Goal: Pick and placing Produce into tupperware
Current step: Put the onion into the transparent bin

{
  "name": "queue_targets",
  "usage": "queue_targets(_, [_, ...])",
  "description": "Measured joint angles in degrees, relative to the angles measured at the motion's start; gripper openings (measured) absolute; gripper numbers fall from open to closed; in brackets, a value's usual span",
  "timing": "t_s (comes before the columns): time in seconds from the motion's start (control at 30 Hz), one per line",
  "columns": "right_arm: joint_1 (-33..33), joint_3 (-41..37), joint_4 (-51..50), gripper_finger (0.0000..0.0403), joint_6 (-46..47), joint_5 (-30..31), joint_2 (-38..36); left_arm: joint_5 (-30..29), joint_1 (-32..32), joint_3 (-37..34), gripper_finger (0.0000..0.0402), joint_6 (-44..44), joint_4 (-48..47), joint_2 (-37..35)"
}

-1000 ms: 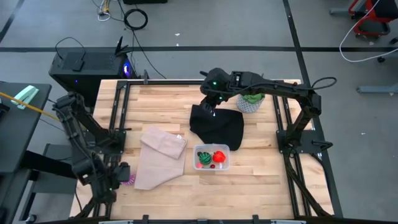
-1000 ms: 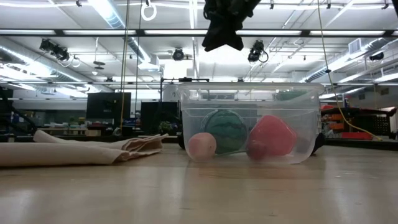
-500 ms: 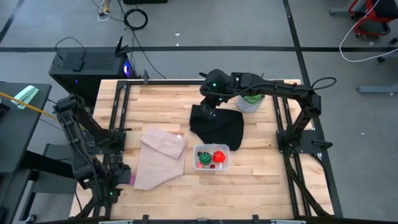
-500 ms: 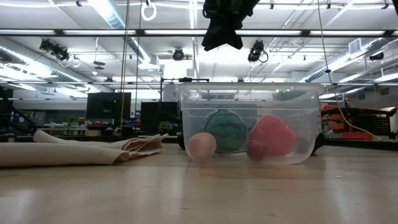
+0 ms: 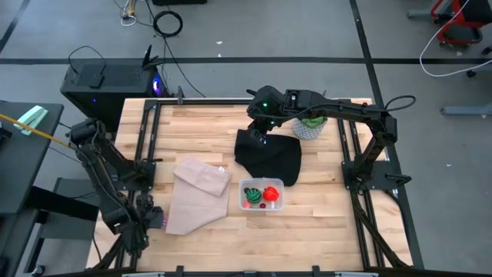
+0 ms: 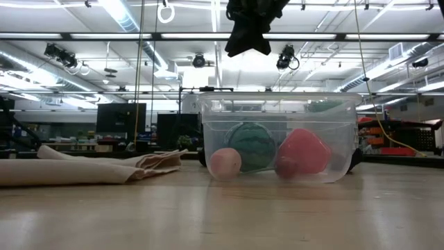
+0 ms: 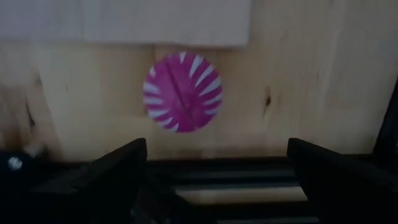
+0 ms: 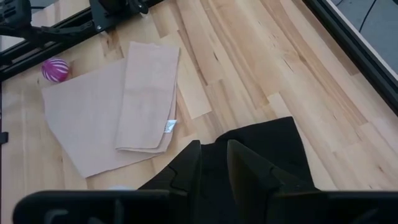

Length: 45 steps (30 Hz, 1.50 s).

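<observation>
The clear tupperware stands on the table's near middle and holds the red piece and the green striped ball; both show through its wall in the low view. The magenta ribbed ball lies on the wood near the left front corner. My left gripper is open above it, one finger on each side, apart from it. My right gripper is part open above a black cloth behind the tupperware. My right gripper holds nothing between its two fingers, coming from above and pointing down. Nothing hangs below the fingers high in the low view. The cloth rests on the table.
A folded beige cloth lies left of the tupperware, its edge close to the magenta ball. A leafy plant in a pale pot stands at the far right. Black frame rails run along the table's sides.
My left arm has gone down toward the table top, keeping beside the magenta ball. The ball and the tupperware have stayed in place.
</observation>
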Motion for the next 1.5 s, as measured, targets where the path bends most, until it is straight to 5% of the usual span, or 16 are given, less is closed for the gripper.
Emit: queue_targets(1.5, [0.0, 0.0, 1.6, 0.0087, -0.3, 0.0, 0.0, -4.6, 2.5, -8.0, 0.0396, -0.5, 10.3, 0.0])
